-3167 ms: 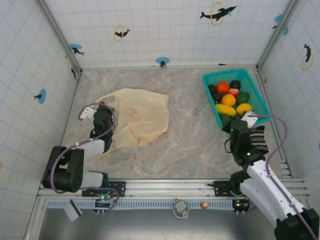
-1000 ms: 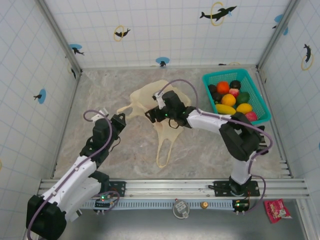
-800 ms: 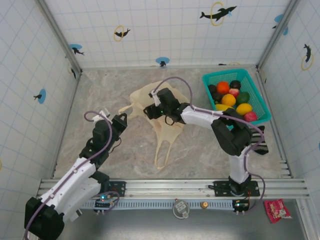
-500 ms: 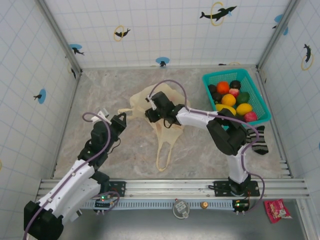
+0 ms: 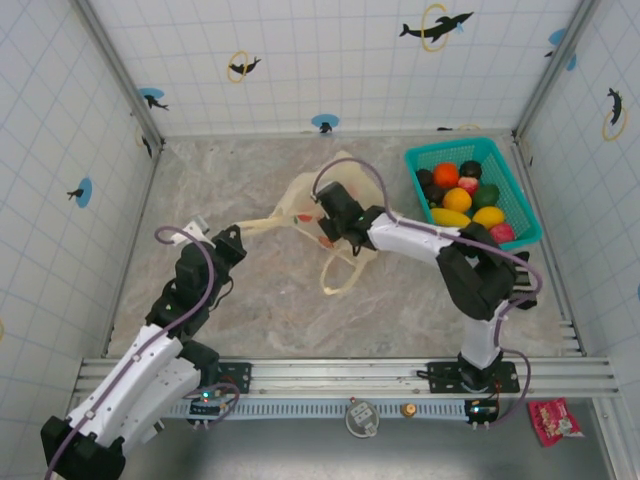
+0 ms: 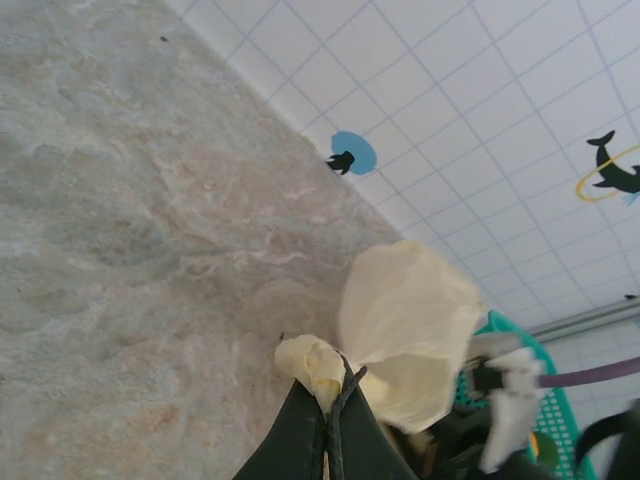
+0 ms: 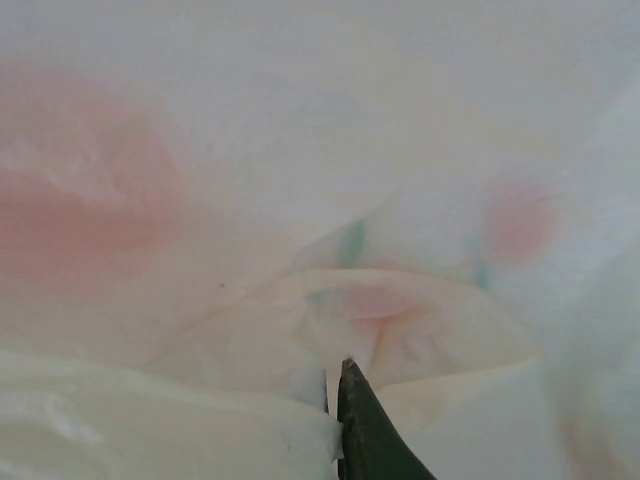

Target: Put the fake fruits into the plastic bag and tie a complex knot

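The plastic bag (image 5: 305, 198) lies on the marble table (image 5: 250, 300), left of the teal mesh basket (image 5: 522, 205). Whether it holds anything cannot be made out. In the right wrist view its film is blurred and a fold hides one fingertip. The right gripper (image 5: 326, 231) is closed, pinching the bag's body. Further left of the basket, the left gripper (image 6: 331, 395) is pressed together on a bunched handle. One loop handle (image 5: 345, 275) hangs free. The fake fruits (image 5: 460, 198) are in the basket.

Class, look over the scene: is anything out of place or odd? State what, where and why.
A small red-pink packet lies off the marble table, beyond the front rail at the near right, away from everything else.
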You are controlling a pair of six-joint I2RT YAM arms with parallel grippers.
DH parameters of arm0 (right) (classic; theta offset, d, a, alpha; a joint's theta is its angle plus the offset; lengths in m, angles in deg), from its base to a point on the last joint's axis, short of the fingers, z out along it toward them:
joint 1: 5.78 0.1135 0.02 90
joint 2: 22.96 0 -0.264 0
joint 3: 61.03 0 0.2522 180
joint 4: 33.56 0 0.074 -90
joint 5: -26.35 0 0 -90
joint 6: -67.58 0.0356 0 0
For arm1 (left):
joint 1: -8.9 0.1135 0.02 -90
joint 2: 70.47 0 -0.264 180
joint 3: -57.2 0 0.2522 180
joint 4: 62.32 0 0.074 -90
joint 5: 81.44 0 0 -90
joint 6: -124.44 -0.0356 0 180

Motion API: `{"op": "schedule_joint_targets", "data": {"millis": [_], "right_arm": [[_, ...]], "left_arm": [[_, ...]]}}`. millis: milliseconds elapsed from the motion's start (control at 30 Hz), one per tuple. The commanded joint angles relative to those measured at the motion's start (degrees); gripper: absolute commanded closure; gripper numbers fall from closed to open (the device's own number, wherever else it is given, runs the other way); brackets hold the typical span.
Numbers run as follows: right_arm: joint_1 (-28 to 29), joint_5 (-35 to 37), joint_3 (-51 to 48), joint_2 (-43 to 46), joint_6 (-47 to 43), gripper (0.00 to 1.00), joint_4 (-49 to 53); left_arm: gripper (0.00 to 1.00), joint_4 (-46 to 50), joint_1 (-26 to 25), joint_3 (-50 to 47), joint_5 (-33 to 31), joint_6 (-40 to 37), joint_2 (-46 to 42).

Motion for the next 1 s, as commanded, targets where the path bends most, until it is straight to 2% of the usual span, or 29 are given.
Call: {"op": "schedule_joint_targets", "data": {"millis": [0,167,267,367,433,567,667,800,867,967], "right_arm": [[-1.8,1.8,7.5,5.8,-6.6,0.90,2.0],[-3.2,-7.5,6.7,10.6,-15.4,0.92,-1.9],[-3.1,-7.5,5.4,12.6,-21.8,0.95,-4.9],[-3.3,-2.1,5.2,12.4,-26.0,0.96,-7.1],[-3.4,-1.0,3.7,12.3,-30.0,0.95,-9.5],[-4.7,-7.9,-0.4,13.2,-33.8,0.94,-11.6],[-5.7,-15.1,-4.0,14.1,-36.1,0.93,-12.1],[-6.2,-17.2,-7.2,14.6,-35.5,0.91,-11.8],[-7.0,-18.0,-8.4,14.9,-33.0,0.87,-11.4],[-8.5,-21.5,-11.6,16.4,-29.0,0.74,-12.8]], "left_arm": [[1.00,4.4,-0.1,1.8,-1.7,-3.1,0.3],[1.00,6.3,-2.0,1.8,-0.7,-3.6,0.8],[1.00,6.8,-4.5,2.6,-0.5,-4.4,1.2],[1.00,6.8,-7.9,3.3,0.1,-4.9,1.5],[1.00,6.0,-10.7,3.5,1.7,-5.1,2.2],[1.00,3.2,-18.3,3.4,3.8,-6.2,5.5],[1.00,2.8,-26.2,4.8,-1.1,-8.4,10.1],[1.00,3.1,-36.3,7.3,-14.4,-9.2,15.3],[1.00,2.5,-39.0,7.8,-20.2,-8.1,16.6],[1.00,-1.5,-39.8,7.3,-22.2,-7.2,17.5]]}}
